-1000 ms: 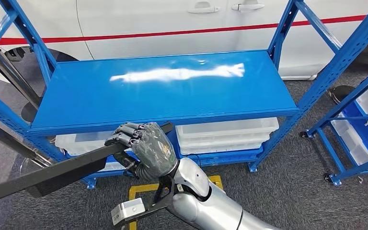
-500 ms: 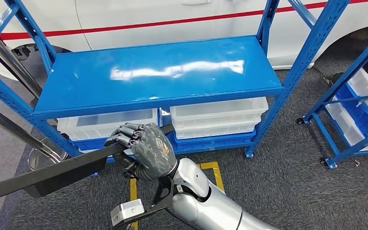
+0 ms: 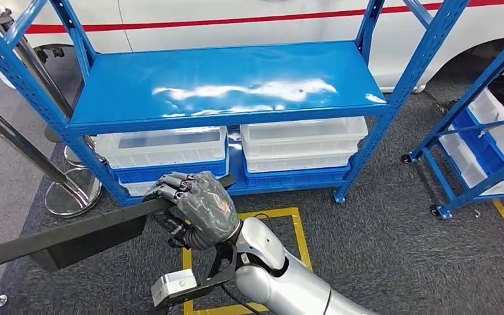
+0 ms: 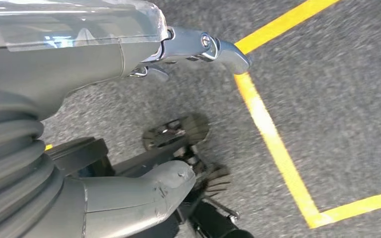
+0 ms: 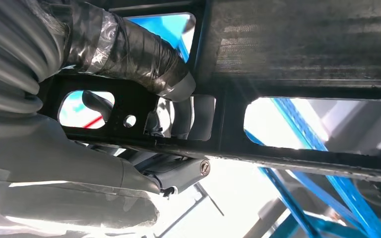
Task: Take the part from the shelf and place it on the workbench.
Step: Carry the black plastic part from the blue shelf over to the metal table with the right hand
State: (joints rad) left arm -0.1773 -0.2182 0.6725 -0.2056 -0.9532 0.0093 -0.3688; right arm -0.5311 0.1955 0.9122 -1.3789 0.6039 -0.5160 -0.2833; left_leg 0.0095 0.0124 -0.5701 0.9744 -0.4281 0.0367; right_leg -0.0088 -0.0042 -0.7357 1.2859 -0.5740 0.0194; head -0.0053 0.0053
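My right hand grips a long black frame-like part near one end; the part reaches out to the left, low over the carpet in front of the blue shelf. In the right wrist view my dark fingers wrap around a bar of the black part, which has cut-out openings. The shelf's top board is bare and shiny. My left hand hangs over the grey carpet with its fingers apart and nothing in it.
White plastic bins stand on the shelf's lower level. A second blue rack with bins stands at the right. Chrome stanchion posts stand at the left, a white car is behind, and yellow tape marks the floor.
The whole view has shifted: the shelf now sits higher and farther in the picture, with more carpet and yellow tape showing. My right hand still holds the part the same way.
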